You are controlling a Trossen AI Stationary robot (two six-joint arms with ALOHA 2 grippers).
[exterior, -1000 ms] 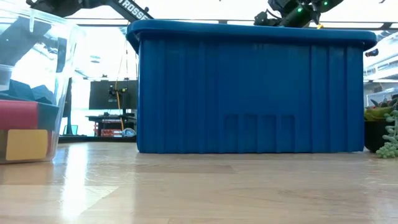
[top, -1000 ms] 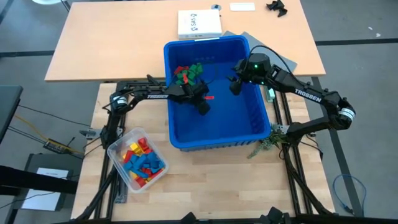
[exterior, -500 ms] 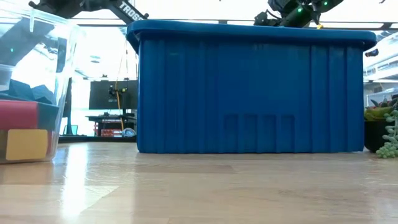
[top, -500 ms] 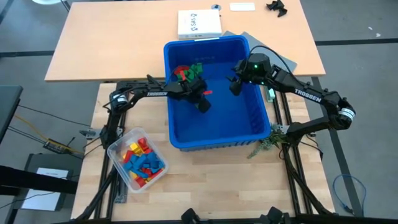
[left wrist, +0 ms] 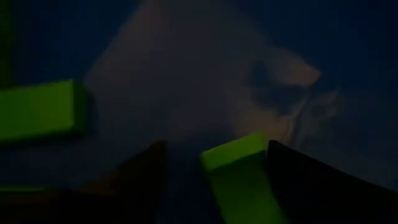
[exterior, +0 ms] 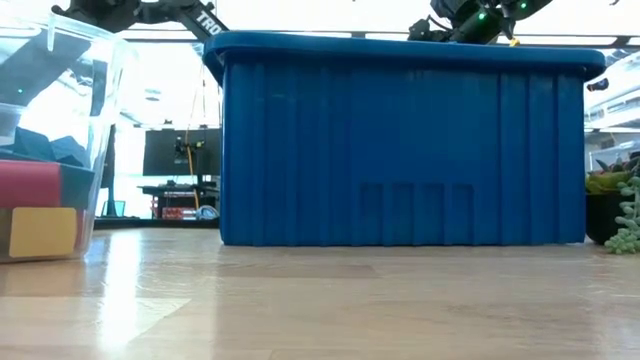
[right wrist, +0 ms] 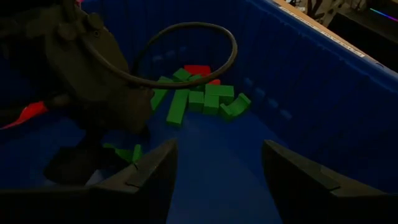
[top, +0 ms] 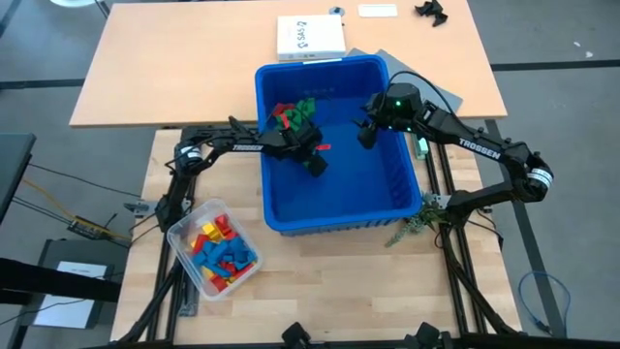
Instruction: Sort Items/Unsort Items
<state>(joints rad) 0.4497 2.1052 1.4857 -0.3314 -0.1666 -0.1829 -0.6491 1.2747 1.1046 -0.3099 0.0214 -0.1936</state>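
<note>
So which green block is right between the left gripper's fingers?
The green block lying between the open left gripper, apart from the green pile at the blue bin's far end.

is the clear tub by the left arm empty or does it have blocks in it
Not empty: the clear tub holds a heap of red, yellow and blue blocks.

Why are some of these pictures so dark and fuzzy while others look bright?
Left wrist view: deep inside the blue bin, so dim, and the green block between the fingers is blurred from closeness. Right wrist view: shadowed too, but the green blocks stay sharp. Low view: bright windows behind wash out the background. High view: evenly lit.
</note>
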